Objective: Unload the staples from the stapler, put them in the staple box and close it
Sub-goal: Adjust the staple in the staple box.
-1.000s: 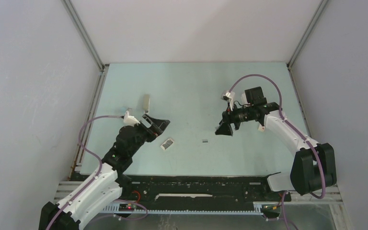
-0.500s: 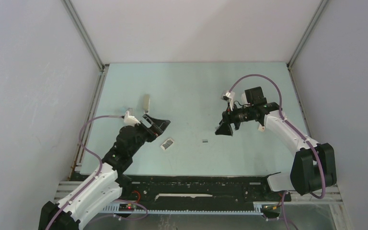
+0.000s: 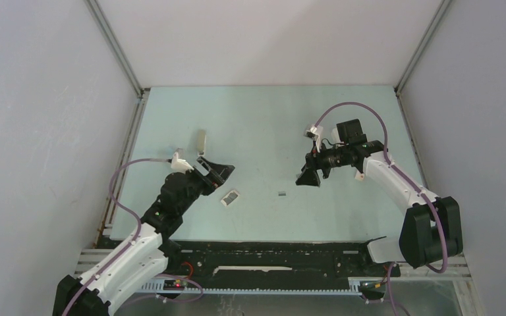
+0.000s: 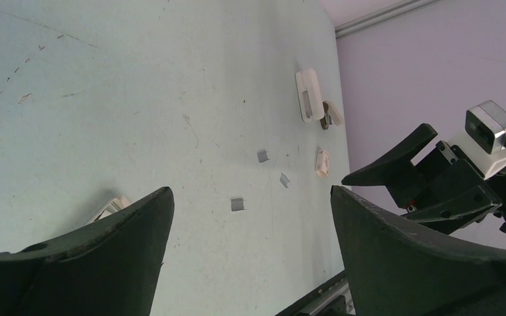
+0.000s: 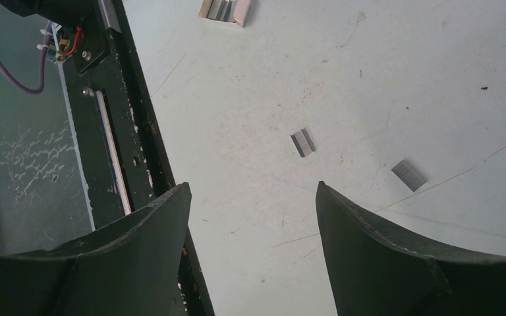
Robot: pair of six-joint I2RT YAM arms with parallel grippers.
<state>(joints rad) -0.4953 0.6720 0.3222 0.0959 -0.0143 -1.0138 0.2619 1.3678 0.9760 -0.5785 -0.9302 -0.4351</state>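
Note:
The stapler (image 4: 308,99) is a small white oblong lying far across the table in the left wrist view; I cannot make it out in the top view. Loose staples (image 4: 237,204) lie on the pale green table as tiny grey strips. One strip (image 3: 282,193) shows from above, and two strips (image 5: 303,142) lie ahead of my right fingers. My left gripper (image 3: 219,172) (image 4: 251,191) hovers open over bare table with nothing between its fingers. My right gripper (image 3: 307,180) (image 5: 252,185) also stands open and empty, just right of the staple seen from above.
A small white printed box (image 3: 230,197) lies between the grippers, nearer the left one. A beige-grey slim bar (image 3: 201,139) lies just beyond the left gripper. Two small pale pieces (image 4: 322,162) lie near the stapler. The black rail (image 3: 270,253) runs along the near edge.

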